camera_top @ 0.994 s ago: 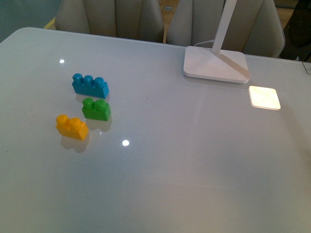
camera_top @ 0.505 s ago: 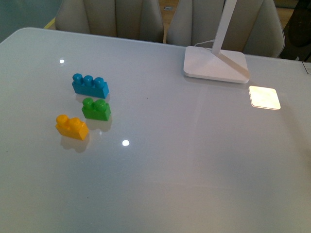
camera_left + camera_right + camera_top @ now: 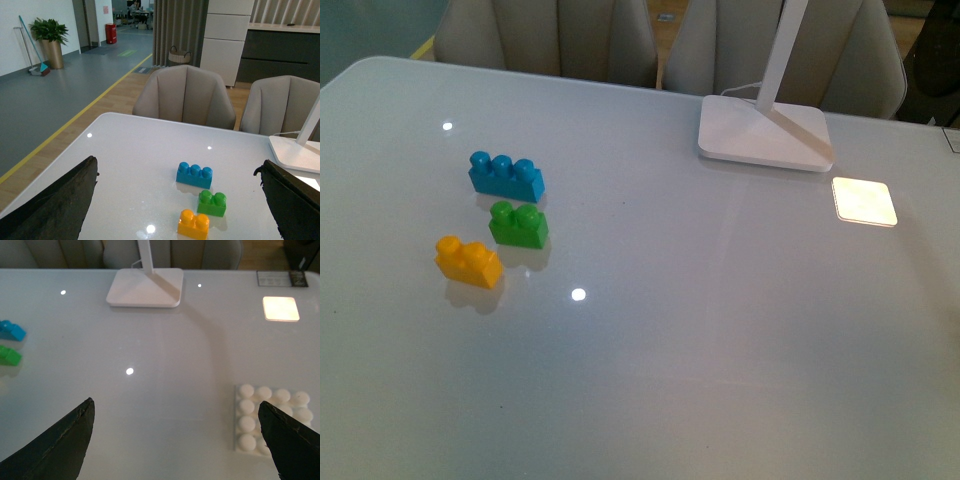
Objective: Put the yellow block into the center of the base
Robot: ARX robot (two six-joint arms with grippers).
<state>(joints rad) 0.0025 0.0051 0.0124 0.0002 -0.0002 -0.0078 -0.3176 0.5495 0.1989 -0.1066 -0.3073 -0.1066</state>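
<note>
The yellow block (image 3: pixel 468 261) lies on the white table at the left, nearest the front of three bricks. It also shows in the left wrist view (image 3: pixel 194 224), between the open fingers of my left gripper (image 3: pixel 182 212), which is empty and back from it. The base (image 3: pixel 265 419), a white studded plate, shows only in the right wrist view, partly behind one finger of my open, empty right gripper (image 3: pixel 182 445). Neither gripper shows in the front view.
A green two-stud brick (image 3: pixel 518 224) and a blue three-stud brick (image 3: pixel 506 177) sit just behind the yellow block. A white lamp foot (image 3: pixel 763 132) stands at the back right, with a bright light patch (image 3: pixel 864 200) beside it. Chairs stand behind the table.
</note>
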